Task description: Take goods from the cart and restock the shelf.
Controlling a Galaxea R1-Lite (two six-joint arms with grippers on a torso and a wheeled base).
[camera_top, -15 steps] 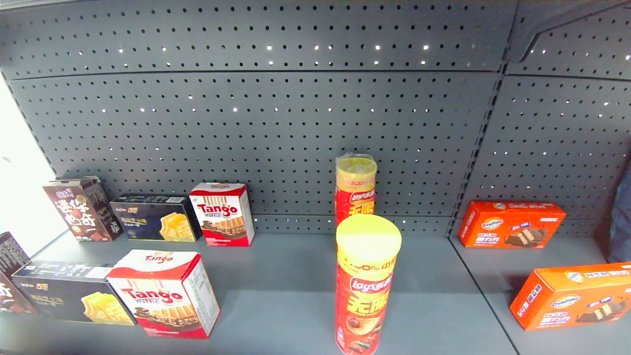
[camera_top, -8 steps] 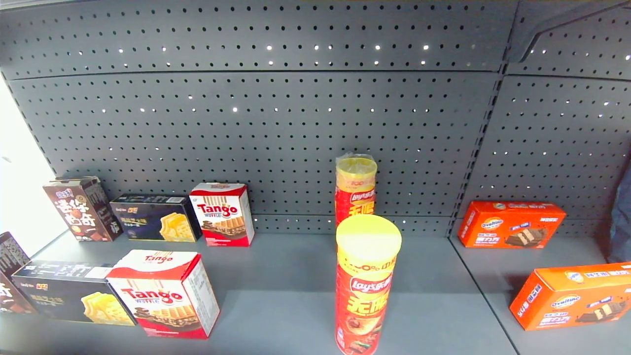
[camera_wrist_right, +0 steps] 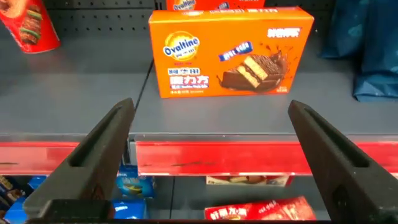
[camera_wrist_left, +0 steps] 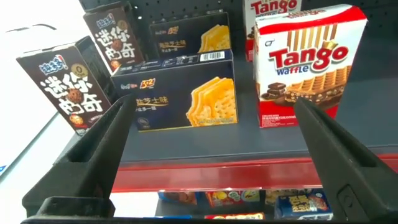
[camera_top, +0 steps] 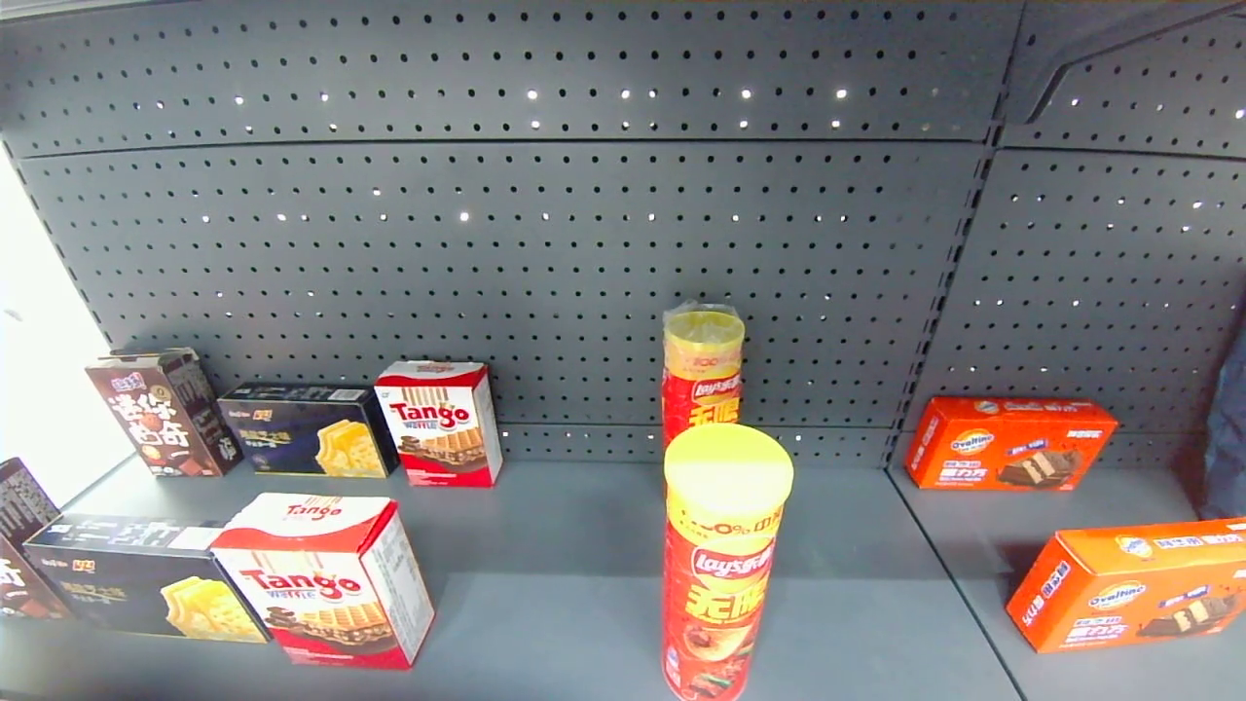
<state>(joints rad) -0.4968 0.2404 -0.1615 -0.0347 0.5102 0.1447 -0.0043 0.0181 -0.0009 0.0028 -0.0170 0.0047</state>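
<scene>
Nothing on the shelf (camera_top: 584, 526) had moved. The left end effector (camera_wrist_left: 212, 104) hung released with a wafer box (camera_wrist_left: 308, 62) just ahead; the right end effector (camera_wrist_right: 211, 104), also released, faced an orange box (camera_wrist_right: 230, 50).

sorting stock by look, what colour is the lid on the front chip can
The lid is yellow, clearest in the head view.

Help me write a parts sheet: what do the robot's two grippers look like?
The left gripper has two long, flat, matte black fingers that narrow toward blunt tips, joined by a dark bar at the base. The right gripper looks the same. Their surfaces are plain.
</scene>
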